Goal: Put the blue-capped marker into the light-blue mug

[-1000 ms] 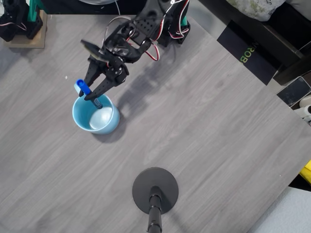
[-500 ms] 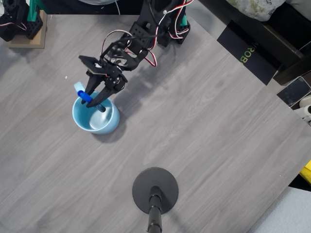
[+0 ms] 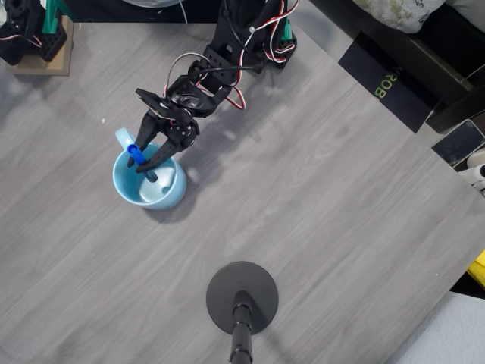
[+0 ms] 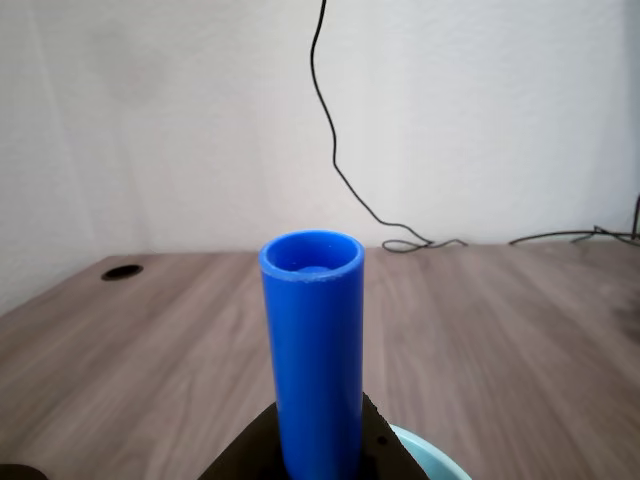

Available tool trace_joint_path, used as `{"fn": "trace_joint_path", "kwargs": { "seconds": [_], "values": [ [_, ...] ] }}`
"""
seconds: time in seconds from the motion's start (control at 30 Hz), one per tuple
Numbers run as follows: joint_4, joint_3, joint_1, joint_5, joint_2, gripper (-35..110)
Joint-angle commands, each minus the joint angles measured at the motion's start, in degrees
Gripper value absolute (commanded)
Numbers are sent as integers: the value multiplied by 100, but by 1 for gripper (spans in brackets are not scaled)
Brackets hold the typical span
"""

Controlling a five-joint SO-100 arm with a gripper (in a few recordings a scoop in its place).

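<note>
Grey wood-grain laminate covers your counter (image 3: 318, 189), matte and flat, with a round black stand base (image 3: 242, 297) near its lower edge in the overhead view. The light-blue mug (image 3: 168, 193) is a glossy round ceramic cup with a small loop handle (image 3: 122, 137) at its upper left. The blue-capped marker (image 3: 141, 161) is a thin cylinder; its cap is smooth bright plastic, its barrel dark.

Your black fingers (image 3: 155, 153) are clenched on the marker, one on each side of the barrel just below the cap. The marker stands steeply over the mug's upper-left part, its dark tip down inside the rim and the cap poking up above the fingers. In the wrist view the cap (image 4: 312, 350) rises upright from between the dark finger parts at the bottom edge, with a sliver of the pale mug rim (image 4: 435, 462) just to its right.

Compared with half a second ago, the marker stands more upright and its tip sits deeper in the mug. The fingers point roughly level across it, and the mug has not moved.
</note>
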State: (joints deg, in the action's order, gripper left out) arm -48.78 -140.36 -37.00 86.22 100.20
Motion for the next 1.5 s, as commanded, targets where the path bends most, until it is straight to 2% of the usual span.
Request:
{"fn": "trace_joint_path", "kwargs": {
  "seconds": [0.0,0.23,0.67,1.0,1.47],
  "values": [
    [-246,18,44,53,-114,0],
    [-1169,70,-62,202,-940,0],
    [-1195,62,-9,264,-1055,0],
    [-1160,35,-88,202,-1046,26],
    [-1143,70,-114,193,-1011,27]
  ]
}}
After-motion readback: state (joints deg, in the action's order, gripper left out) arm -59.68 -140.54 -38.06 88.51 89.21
